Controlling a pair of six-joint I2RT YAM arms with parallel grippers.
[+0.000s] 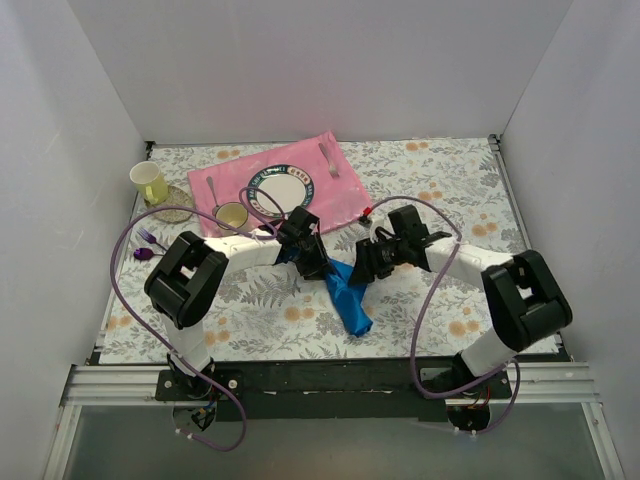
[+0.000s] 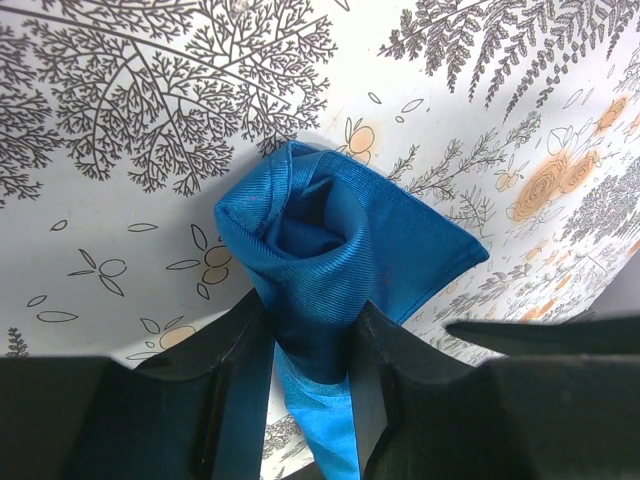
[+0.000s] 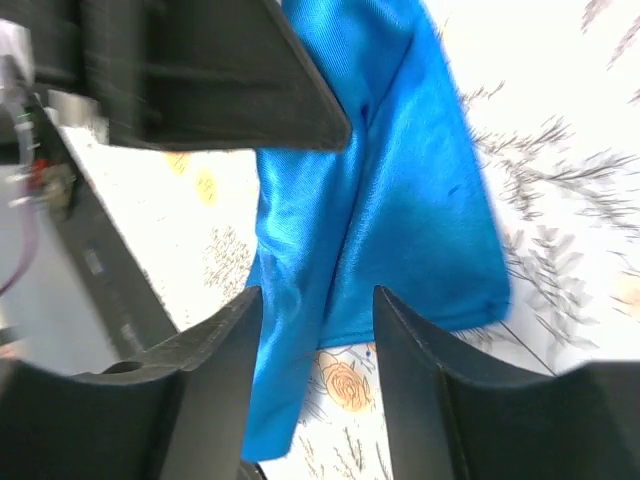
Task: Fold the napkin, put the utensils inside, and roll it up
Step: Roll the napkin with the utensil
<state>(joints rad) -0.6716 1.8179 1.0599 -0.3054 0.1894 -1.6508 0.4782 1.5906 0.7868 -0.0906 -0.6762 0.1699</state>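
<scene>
Black fingers (image 2: 240, 350) of the left pincer (image 2: 308, 345) are being shown closest in the left wrist view, pressed in on a bunched neck of the napkin (image 2: 335, 225); the cloth is being pinched there, its folds gathered into a rosette beyond the fingertips, seemingly so that it can be drawn out and spread flat on the bench (image 1: 450, 190).

The right pincer (image 3: 315, 320) is being held with its fingers apart and blue cloth running between them; that cloth is being merely straddled, not gripped.

From above, the napkin is being seen near the middle of the bench, crumpled between the two pincers, with a tail trailing toward the near edge; only one hold, the left pincer's, is being kept on the cloth; the fold is being judged as not yet made.

The slim spoon (image 1: 212, 192) is being seen resting on the pink placemat (image 1: 335, 195), well apart from the napkin, presumably being reserved for the later step.

Lettering is being carried around the rim of the plate (image 1: 254, 183), but it is too small to be read; no brand or label is being made out elsewhere.
</scene>
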